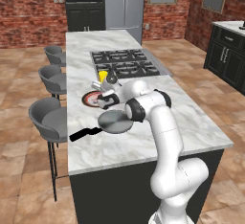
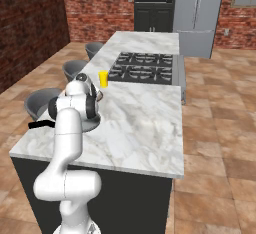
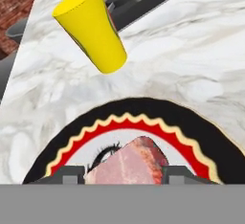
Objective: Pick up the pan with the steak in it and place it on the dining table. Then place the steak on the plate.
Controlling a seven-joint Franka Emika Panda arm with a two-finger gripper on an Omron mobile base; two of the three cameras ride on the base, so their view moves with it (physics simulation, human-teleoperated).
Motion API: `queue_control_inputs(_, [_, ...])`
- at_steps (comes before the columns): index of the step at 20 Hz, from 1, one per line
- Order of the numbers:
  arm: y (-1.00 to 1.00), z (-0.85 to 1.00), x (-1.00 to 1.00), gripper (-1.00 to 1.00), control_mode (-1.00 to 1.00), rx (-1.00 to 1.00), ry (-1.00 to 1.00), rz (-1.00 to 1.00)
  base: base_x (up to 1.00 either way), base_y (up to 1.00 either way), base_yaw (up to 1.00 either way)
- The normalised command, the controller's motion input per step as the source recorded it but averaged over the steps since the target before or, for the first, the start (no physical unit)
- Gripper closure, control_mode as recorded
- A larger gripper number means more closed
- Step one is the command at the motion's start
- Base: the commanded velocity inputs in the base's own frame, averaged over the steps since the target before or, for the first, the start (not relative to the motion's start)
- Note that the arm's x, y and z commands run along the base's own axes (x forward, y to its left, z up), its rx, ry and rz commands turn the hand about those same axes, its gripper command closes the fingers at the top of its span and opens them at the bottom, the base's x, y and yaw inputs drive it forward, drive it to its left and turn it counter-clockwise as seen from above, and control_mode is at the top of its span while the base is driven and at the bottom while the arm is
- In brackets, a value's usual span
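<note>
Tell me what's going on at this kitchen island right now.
A white robot arm is moving a steak from a pan onto a plate. The pan already sits on the marble dining table, empty. The tool is over the red-rimmed plate, fingers either side of the steak. A yellow cup stands just beyond.

arm: glossy white rounded shells, thick tube-like links, bulging at each bend
joints: dark grey to black rings and round caps set between the white links
lower body: fat white barrel-shaped segment on a white column
wrist: small grey rounded cap above dark hand parts
gripper: two small dark grey finger tips, flat-topped and blocky
markings: no lettering or cables can be made out
</note>
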Motion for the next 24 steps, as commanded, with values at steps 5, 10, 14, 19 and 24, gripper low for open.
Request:
queue_control_inputs(5, [0.0,0.13,0.05,-1.0,-1.0,0.0,0.07,-0.04,0.0,0.0,0.0])
queue_control_inputs(10, [-0.03,0.37,0.0,-1.0,-1.0,0.03,0.16,-0.09,0.0,0.0,0.0])
queue_control_inputs(14, [-0.1,0.47,-0.12,-1.0,-1.0,0.03,0.24,-0.11,0.0,0.0,0.0])
queue_control_inputs(19, [-0.21,0.44,-0.41,-1.0,-1.0,0.04,0.25,-0.1,0.0,0.0,0.0])
queue_control_inputs(24, [-0.27,0.22,-0.91,-1.0,-1.0,0.01,0.15,-0.02,0.0,0.0,0.0])
